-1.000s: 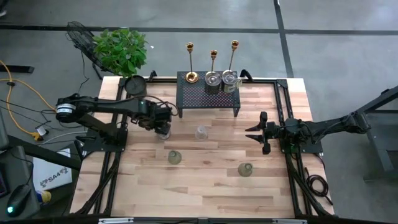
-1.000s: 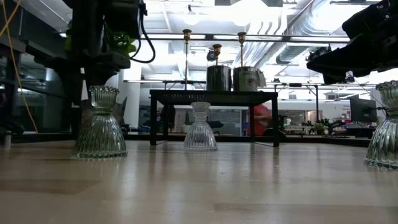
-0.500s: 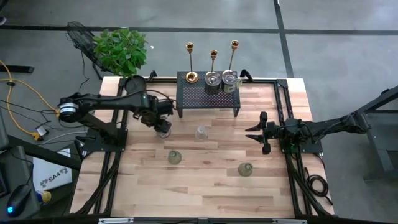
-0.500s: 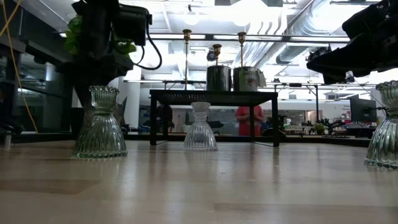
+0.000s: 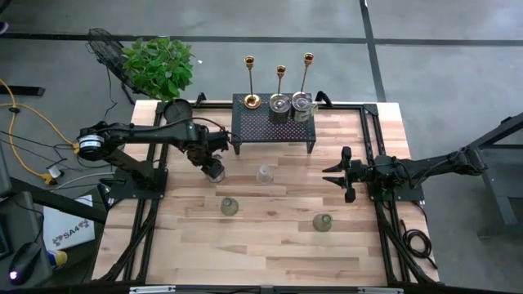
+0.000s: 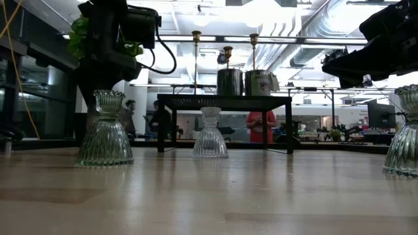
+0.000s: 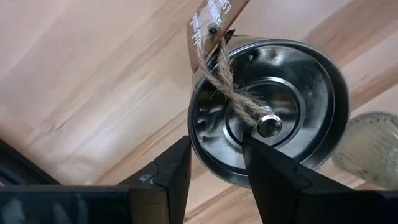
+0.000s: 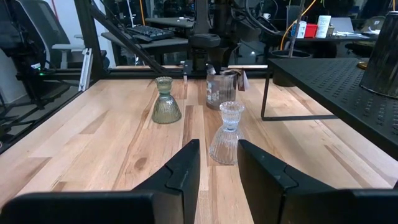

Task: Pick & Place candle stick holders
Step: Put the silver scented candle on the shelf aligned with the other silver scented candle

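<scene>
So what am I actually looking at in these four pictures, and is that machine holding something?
Two dark robot arms work at a wooden table. One picture looks straight down, one sits level with the tabletop, and each arm's wrist carries a camera. Three small glass holders stand on the wood. A black rack at the back carries two silvery cups, with three brass candlesticks there too. The left gripper is parted over the rim of a third cup, which has a twine tag. The right gripper waits open at the table's right side, holding nothing.
</scene>
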`<state>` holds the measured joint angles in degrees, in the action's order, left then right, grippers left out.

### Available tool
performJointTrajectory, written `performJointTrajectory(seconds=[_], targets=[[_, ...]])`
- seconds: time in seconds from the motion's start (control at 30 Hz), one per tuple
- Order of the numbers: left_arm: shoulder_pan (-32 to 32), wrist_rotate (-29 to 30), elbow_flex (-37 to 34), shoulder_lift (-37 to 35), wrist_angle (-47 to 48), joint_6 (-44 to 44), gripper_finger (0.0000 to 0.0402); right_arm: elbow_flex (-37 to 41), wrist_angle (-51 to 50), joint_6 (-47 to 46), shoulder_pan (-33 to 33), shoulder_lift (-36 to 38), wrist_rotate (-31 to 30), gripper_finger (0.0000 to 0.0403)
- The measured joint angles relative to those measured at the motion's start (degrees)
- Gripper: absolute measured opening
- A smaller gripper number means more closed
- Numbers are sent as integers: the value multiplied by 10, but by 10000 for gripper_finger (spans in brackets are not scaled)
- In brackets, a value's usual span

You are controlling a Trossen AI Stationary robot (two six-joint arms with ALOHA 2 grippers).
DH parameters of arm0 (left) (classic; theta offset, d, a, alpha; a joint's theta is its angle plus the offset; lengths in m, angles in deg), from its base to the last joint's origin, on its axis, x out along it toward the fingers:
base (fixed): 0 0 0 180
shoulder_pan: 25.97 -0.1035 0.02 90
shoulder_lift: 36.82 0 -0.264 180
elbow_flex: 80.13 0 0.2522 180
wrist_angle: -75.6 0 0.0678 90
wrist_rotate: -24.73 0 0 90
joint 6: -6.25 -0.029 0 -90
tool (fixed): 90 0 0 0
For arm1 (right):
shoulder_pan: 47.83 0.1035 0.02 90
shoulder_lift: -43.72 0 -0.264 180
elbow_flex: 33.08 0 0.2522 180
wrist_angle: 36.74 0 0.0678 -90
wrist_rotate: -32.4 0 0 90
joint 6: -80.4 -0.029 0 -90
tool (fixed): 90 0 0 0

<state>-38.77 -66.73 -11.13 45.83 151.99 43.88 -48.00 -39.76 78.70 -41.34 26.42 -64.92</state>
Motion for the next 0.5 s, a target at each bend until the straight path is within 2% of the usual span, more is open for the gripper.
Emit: performJointTrajectory(seconds=[0.2,0.5], targets=[[0,-8,0,0,-5,-45,138,0,0,0,0,0,0,99],[1,3,0,0,-12,-83,81,0,0,0,0,0,0,99]])
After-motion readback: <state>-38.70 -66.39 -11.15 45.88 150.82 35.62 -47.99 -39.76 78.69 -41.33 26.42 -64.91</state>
